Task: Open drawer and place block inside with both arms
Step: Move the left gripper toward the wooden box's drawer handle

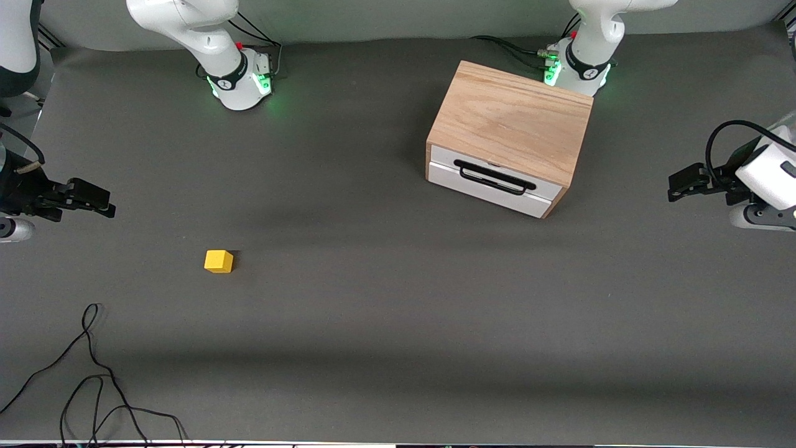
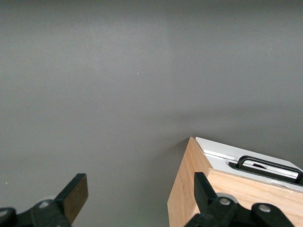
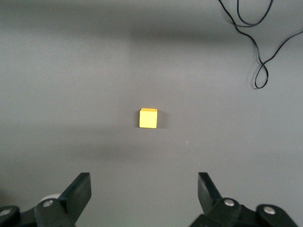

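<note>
The light oak box [image 1: 510,121] stands near the left arm's base. Its drawer [image 1: 491,186] is shut, with the white front and black wire handle [image 1: 494,177] facing the front camera. The yellow block [image 1: 218,261] lies on the mat toward the right arm's end. My right gripper [image 1: 99,204] is open and empty over the mat at the right arm's end; its wrist view shows the block [image 3: 147,118] ahead of the gripper [image 3: 144,189]. My left gripper [image 1: 679,185] is open and empty over the left arm's end; its wrist view [image 2: 140,191] shows the box corner [image 2: 187,189] and handle [image 2: 267,165].
A loose black cable [image 1: 93,373] lies on the dark grey mat [image 1: 385,298] near the front edge at the right arm's end; it also shows in the right wrist view [image 3: 258,42]. The two arm bases [image 1: 239,81] [image 1: 578,68] stand along the table's back.
</note>
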You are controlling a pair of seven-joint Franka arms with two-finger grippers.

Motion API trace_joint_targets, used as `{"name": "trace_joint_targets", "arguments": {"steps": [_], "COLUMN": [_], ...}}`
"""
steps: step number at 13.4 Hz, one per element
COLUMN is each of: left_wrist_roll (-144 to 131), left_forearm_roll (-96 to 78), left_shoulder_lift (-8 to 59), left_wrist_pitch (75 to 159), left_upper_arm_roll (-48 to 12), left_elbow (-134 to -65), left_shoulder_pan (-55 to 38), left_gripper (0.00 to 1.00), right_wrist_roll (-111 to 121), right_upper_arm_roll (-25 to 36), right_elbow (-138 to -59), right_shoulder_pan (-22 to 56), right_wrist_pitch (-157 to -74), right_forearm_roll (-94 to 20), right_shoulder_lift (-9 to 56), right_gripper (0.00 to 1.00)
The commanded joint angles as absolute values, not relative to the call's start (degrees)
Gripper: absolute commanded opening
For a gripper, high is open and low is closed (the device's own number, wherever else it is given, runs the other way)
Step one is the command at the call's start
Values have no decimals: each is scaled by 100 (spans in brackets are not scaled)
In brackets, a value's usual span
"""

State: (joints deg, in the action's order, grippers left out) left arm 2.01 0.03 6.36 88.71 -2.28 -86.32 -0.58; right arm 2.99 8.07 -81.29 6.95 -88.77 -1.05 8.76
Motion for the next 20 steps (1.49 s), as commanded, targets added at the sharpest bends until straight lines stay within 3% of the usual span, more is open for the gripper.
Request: {"name": "trace_joint_targets", "arguments": {"steps": [1,9,20], "left_wrist_roll": [237,-51,-3196], "left_forearm_roll": [-9,-44,-53], "left_shoulder_lift": [501,501,571], "left_wrist_pitch": [8841,8859,8903], "left_upper_arm_roll": [-229,-299,-290], "left_elbow": [-8692,-8692,-8736], "left_shoulder_pan": [61,-70,-1686], "left_gripper": [100,100,100], "right_wrist_roll": [369,440,475], "right_upper_arm_roll": [809,809,826], "right_elbow": [-8121,-8174,-8262], "right_shoulder_pan": [694,712,712], "right_wrist_pitch": [-8850,-8807,-8850], "right_forearm_roll": [-79,-264,-211], "right_shoulder_lift": [861,888,949], "right_gripper": [100,100,100]}}
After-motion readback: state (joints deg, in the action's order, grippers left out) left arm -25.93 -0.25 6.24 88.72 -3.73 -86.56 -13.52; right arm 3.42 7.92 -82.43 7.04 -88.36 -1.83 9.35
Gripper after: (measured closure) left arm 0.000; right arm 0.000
